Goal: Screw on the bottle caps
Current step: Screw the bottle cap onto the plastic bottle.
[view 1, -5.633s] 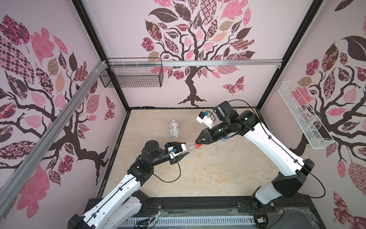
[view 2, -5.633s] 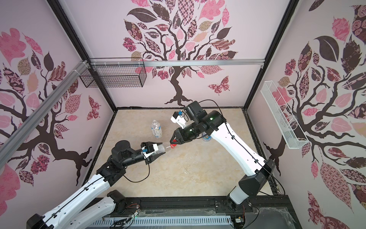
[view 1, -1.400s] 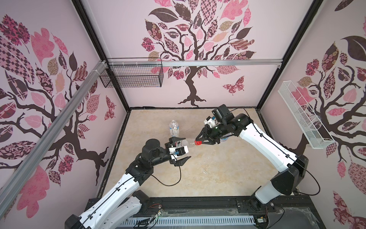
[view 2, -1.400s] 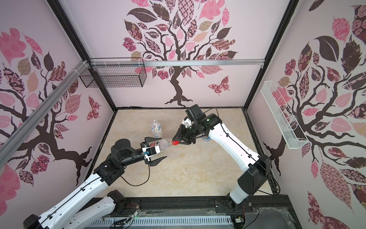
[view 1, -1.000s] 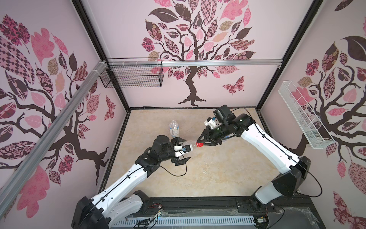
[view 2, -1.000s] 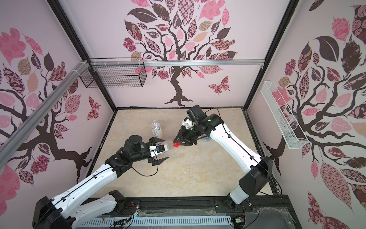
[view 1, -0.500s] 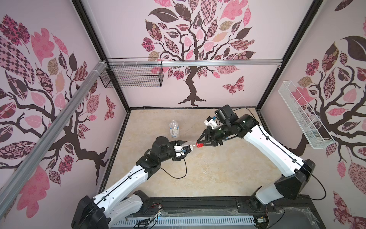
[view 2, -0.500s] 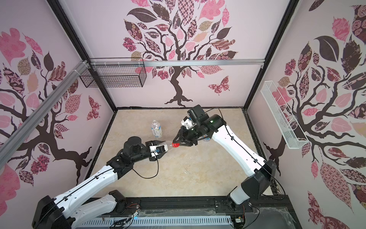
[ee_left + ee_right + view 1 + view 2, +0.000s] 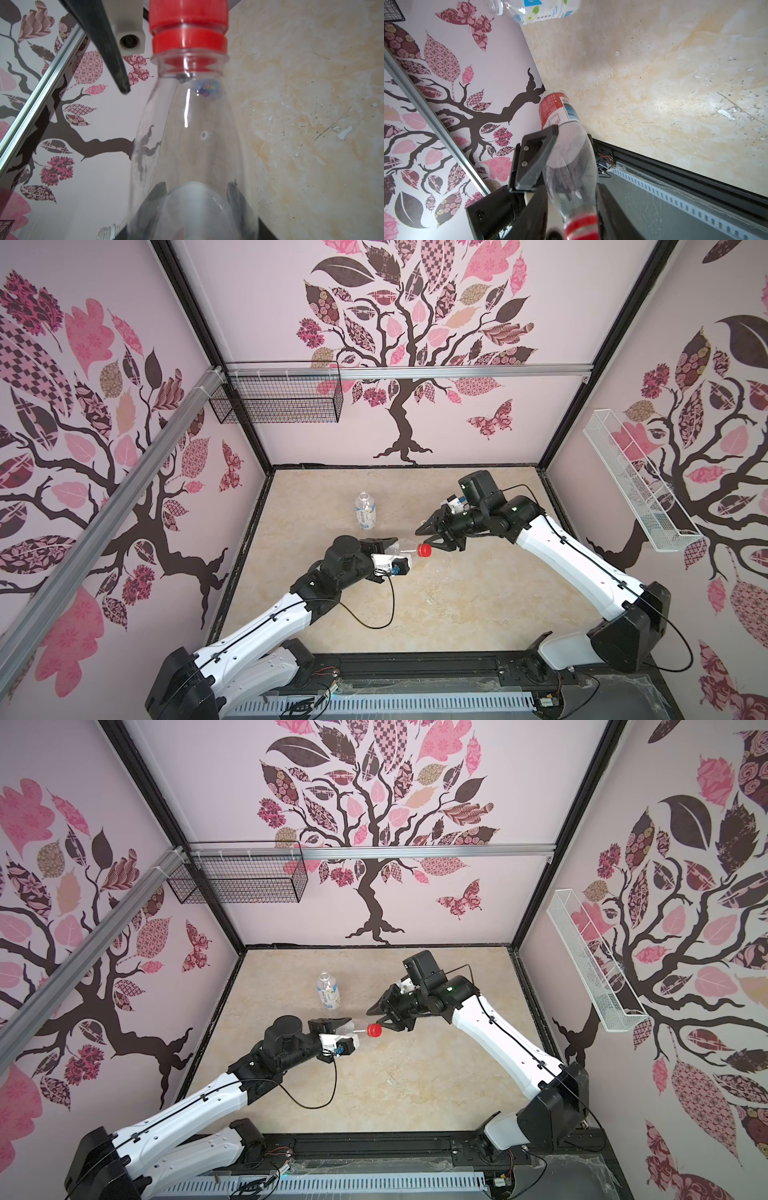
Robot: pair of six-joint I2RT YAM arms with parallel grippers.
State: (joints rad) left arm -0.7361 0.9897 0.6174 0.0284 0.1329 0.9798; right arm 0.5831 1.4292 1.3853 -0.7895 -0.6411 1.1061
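1. The left pincer (image 9: 390, 555) was clamped on the body of the red-labelled bottle (image 9: 409, 548) and held it roughly level, clear of the tabletop (image 9: 457, 605).
2. The bottle's long axis ran straight out from the left pincer towards the right pincer (image 9: 427, 540), neck leading.
3. The red cap (image 9: 424, 549) sat on that neck, just outside the right pincer's jaws. In the left wrist view one finger (image 9: 104, 41) stood off the cap's side, so the jaws were parted and gripped nothing.
4. The right pincer was the nearer one, already close to the neck. Tightening would likely need it to close squarely on the cap.
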